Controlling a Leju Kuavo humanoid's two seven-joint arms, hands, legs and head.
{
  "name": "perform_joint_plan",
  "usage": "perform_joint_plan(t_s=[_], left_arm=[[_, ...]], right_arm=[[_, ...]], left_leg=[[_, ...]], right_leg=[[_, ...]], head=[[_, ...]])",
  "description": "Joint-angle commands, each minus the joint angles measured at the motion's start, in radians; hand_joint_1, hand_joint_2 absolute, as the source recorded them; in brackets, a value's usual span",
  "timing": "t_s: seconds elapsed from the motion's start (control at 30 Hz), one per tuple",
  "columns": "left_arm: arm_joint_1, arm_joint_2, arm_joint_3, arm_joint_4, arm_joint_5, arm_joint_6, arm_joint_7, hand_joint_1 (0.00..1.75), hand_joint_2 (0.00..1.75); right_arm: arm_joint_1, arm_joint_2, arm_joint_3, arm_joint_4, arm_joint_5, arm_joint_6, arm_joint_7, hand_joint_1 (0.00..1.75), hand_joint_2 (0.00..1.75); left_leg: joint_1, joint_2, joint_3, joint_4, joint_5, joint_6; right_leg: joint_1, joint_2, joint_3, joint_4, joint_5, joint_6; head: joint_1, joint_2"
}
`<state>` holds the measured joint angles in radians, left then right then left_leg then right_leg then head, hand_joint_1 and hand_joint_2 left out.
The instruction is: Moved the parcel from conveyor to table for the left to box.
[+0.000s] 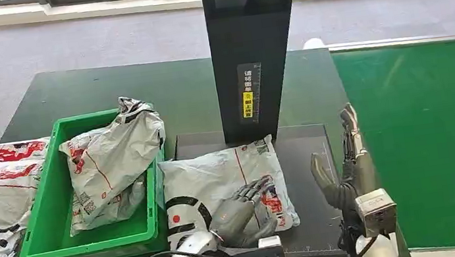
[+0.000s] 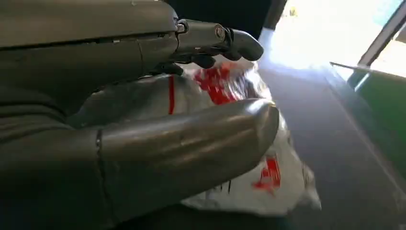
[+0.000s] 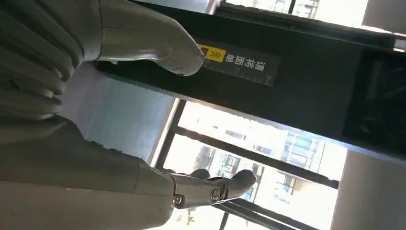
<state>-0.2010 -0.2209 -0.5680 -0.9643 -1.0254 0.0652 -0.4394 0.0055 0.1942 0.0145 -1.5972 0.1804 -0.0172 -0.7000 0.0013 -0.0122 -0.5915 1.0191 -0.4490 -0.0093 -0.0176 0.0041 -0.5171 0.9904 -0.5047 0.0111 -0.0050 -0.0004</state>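
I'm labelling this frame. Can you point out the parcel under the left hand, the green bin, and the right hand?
parcel [image 1: 207,174], head view, bare upper face.
green bin [image 1: 44,216], head view, left wall.
right hand [image 1: 348,166], head view, middle of the hand.

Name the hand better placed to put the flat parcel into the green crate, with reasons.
Left. The left hand already lies on the grey plastic mailer parcel with red print, right beside the green plastic crate. The right hand is empty, fingers apart, farther from the crate.
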Motion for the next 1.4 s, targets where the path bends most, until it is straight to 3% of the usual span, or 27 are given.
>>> perform_joint_plan(t_s=[0.03,0.23,0.27,0.4,0.43,0.47,0.63,1.4], left_arm=[[-0.096,-0.003,-0.079,0.322,-0.053,-0.037,0.072,0.0,0.0],[-0.108,-0.005,-0.085,0.378,-0.061,-0.062,0.078,0.0,0.0],[-0.109,-0.002,-0.087,0.395,-0.061,-0.066,0.076,0.0,1.75],[-0.117,-0.003,-0.082,0.407,-0.062,-0.016,0.054,0.02,1.75],[-0.117,-0.003,-0.082,0.407,-0.062,-0.016,0.054,0.1,1.75],[-0.119,-0.001,-0.077,0.384,-0.072,0.062,0.043,1.75,1.75],[-0.102,0.005,-0.023,0.238,-0.058,0.194,0.042,1.75,1.75],[-0.097,0.007,-0.02,0.22,-0.058,0.197,0.042,1.75,1.75]], right_arm=[[-0.11,0.02,-0.02,0.147,0.001,0.007,0.002,0.0,1.75],[-0.133,0.01,-0.009,0.175,-0.01,-0.005,0.002,0.0,1.75],[-0.146,0.005,-0.006,0.19,-0.014,-0.012,0.002,0.0,1.75],[-0.157,-0.008,0.008,0.206,-0.031,-0.035,0.002,0.0,1.75],[-0.157,-0.008,0.008,0.206,-0.031,-0.035,0.002,0.0,1.75],[-0.153,-0.016,0.015,0.202,-0.044,-0.048,0.002,0.0,1.75],[-0.135,-0.025,0.023,0.18,-0.059,-0.067,0.002,0.0,1.75],[-0.131,-0.026,0.024,0.177,-0.059,-0.068,0.002,0.0,1.75]], left_leg=[[0.0,0.003,0.003,-0.003,0.001,-0.001],[0.0,0.003,0.004,-0.004,0.002,0.0],[0.0,0.003,0.005,-0.005,0.002,0.0],[0.0,0.002,0.006,-0.004,0.002,0.0],[0.0,0.003,0.006,-0.005,0.003,0.0],[0.0,0.0,0.007,-0.002,0.001,0.0],[0.0,0.001,0.005,-0.004,0.004,0.001],[0.001,-0.001,0.003,-0.002,0.003,0.0]], right_leg=[[0.0,0.001,0.002,-0.003,0.002,-0.001],[0.0,0.001,0.004,-0.004,0.002,-0.001],[0.0,0.001,0.005,-0.005,0.003,-0.001],[0.0,0.002,0.005,-0.003,0.003,-0.001],[0.0,0.002,0.005,-0.005,0.004,-0.001],[0.0,0.0,0.007,-0.002,0.002,0.0],[0.0,-0.001,0.004,-0.004,0.004,0.0],[0.001,-0.002,0.004,-0.002,0.002,0.0]], head=[[0.0,0.0],[0.0,0.0],[0.0,0.0],[0.0,0.0],[0.0,0.0],[0.0,0.0],[0.0,0.0],[0.0,0.0]])
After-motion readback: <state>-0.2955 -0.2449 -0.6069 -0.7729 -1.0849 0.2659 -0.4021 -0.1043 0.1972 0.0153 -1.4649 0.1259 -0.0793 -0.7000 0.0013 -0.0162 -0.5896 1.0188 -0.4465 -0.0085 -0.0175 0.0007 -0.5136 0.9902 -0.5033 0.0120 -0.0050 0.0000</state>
